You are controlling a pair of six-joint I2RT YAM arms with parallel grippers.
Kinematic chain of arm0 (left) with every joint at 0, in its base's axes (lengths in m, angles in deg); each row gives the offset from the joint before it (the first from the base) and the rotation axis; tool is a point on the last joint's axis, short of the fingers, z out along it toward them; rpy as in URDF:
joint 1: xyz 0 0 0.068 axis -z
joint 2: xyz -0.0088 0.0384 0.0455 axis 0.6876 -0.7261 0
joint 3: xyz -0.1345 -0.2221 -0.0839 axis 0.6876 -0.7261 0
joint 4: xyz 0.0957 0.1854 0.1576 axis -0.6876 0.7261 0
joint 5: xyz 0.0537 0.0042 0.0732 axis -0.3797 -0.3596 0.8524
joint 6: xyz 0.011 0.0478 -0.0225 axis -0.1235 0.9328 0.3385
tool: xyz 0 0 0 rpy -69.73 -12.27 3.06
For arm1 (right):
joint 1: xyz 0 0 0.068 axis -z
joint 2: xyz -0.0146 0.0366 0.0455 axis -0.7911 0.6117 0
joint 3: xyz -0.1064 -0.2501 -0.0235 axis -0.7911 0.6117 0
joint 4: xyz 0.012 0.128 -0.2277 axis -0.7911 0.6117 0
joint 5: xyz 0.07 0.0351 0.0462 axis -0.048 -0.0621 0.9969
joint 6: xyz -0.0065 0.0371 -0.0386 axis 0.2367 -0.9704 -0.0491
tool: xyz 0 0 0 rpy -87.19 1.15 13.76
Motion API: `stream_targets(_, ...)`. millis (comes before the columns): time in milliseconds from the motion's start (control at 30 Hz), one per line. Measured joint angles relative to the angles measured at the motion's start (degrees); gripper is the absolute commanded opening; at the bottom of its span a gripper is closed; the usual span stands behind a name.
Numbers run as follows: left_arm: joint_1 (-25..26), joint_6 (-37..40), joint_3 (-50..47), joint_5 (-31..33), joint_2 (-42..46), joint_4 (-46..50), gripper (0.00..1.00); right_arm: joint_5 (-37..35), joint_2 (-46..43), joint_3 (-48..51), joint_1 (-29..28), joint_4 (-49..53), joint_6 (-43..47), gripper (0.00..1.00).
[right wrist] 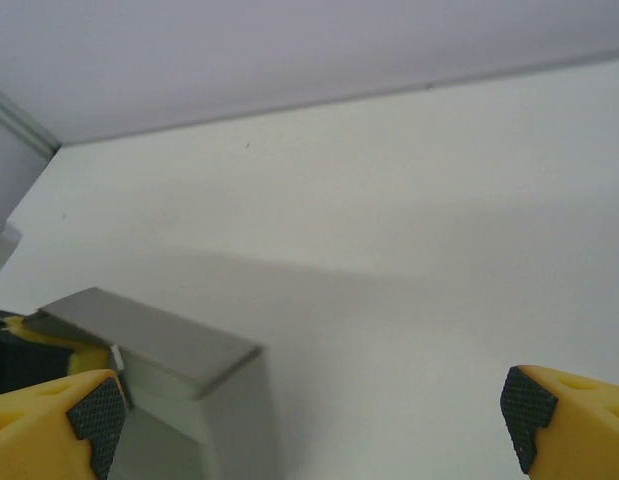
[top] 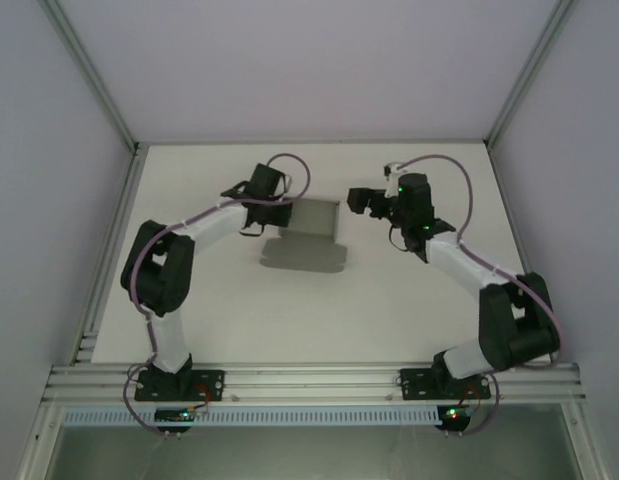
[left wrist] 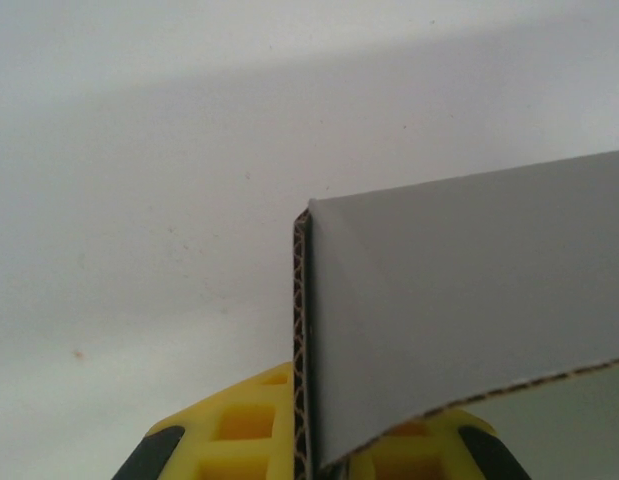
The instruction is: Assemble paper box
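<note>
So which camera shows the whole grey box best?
The top external view: nearly the whole paper box shows there, one panel standing up. The left wrist view shows one corner very close; the right wrist view catches one end at the lower left.

Top external: high, above and behind the arm bases, looks down on the whole table, far off. Left wrist: looks out past the left gripper, very close on the paper box edge, table behind. Right wrist: low, looks past the right gripper across the table to the back wall. Shared: paper box in all three views, lower left in right wrist.
</note>
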State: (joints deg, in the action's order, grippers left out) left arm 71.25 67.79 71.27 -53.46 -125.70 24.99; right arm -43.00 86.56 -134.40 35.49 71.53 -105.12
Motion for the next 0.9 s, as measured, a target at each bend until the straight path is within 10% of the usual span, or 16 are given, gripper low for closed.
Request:
stream_targets(167,-3.19,20.61,7.19,-5.01,1.64,11.56,0.00,-1.46,-6.29,0.11,3.15,6.19,0.13,0.99)
stream_targets(433,5.70,43.89,11.96,-1.55,2.60,29.55,0.00,-2.99,-11.65,5.01,3.45,12.04,1.27,0.99)
stream_targets(900,14.32,46.97,21.46,16.87,-16.44,35.34,0.00,-3.23,-13.05,7.13,4.42,15.37,1.44,0.99)
